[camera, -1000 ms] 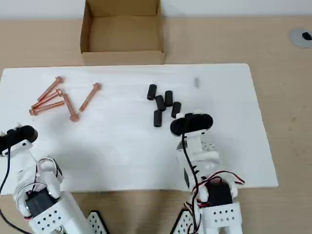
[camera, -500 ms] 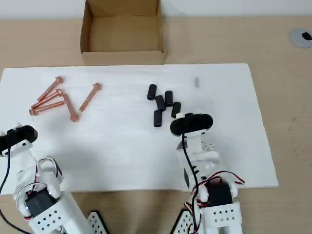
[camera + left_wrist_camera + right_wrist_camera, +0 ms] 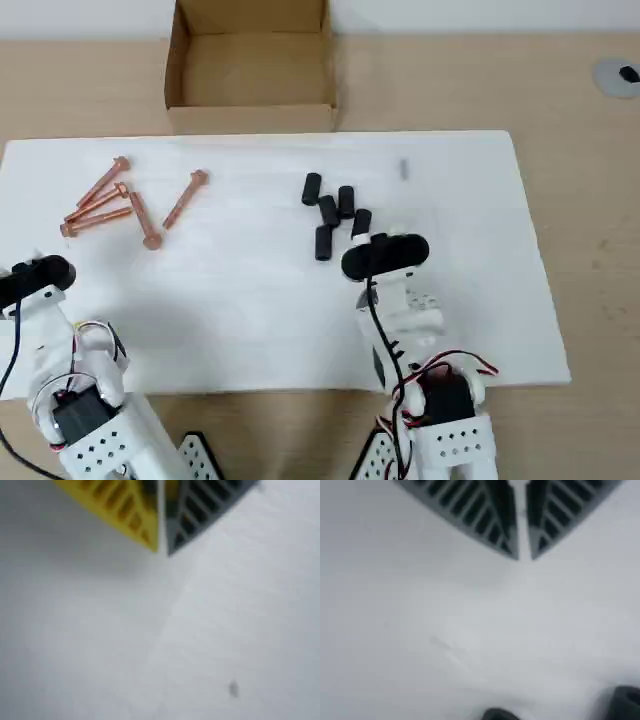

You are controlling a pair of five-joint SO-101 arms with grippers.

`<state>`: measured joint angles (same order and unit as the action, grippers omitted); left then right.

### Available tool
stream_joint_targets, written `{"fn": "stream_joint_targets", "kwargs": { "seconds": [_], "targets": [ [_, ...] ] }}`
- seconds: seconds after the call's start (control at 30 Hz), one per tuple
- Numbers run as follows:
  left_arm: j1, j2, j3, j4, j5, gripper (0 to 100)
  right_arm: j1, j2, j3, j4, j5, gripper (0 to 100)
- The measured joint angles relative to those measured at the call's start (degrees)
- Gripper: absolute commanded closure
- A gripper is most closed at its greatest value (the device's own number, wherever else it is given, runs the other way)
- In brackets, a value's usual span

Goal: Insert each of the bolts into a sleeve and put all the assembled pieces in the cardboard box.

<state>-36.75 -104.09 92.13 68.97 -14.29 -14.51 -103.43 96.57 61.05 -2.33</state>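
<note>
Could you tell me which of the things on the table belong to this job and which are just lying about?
Job: five copper bolts, five black sleeves, cardboard box.
Lying about: white sheet underneath, grey round disc off the sheet.

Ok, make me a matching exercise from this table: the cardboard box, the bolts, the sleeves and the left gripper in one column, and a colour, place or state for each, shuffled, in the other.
Column one:
1. cardboard box
2. bolts
3. sleeves
4. left gripper

Column two:
A. black, clustered midway across the white mat
B. shut, over a bare patch of the mat
C. empty, on the wooden table beyond the mat
D. copper-coloured, loose on the left arm's side of the mat

Pairs: 1-C, 2-D, 3-A, 4-B.
</note>
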Motion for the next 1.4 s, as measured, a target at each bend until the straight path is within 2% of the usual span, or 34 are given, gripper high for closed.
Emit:
{"fn": "stream_joint_targets", "kwargs": {
  "seconds": [0.2, 0.37, 0.57, 0.73, 0.83, 0.93, 1.17, 1.27, 1.4],
  "targets": [
    [7.2, 4.2, -9.1, 3.9, -1.9, 95, 1.6, 0.0, -2.0, 0.0, 0.0, 98.8],
    [9.8, 19.9, -20.2, 2.9, -3.3, 94, 1.8, 3.7, -12.2, 1.1, 0.0, 98.8],
    [10.1, 48.6, -45.4, 5.6, -1.0, 94, 1.8, 29.4, -33.2, 1.5, 0.0, 98.8],
    [10.1, 74.3, -67.3, 11.3, -4.0, 94, 1.8, 56.4, -56.2, 5.5, 0.0, 98.8],
    [10.3, 88.5, -79.7, 11.8, -9.4, 94, 1.8, 70.3, -69.5, 8.1, 0.0, 98.8],
    [12.3, 100.0, -90.9, 11.8, -17.9, 94, 1.8, 80.9, -79.2, 8.7, 0.0, 98.8],
    [16.3, 119.4, -111.2, 11.8, -36.6, 92, 1.8, 93.1, -88.4, 8.7, 0.0, 98.8],
    [16.9, 126.6, -117.6, 10.5, -39.3, 87, 1.8, 94.9, -88.8, 8.7, 0.0, 98.8],
    [16.9, 135.7, -124.5, 8.3, -42.3, 87, 1.8, 95.6, -88.8, 8.7, 0.0, 98.8]
  ]
}}
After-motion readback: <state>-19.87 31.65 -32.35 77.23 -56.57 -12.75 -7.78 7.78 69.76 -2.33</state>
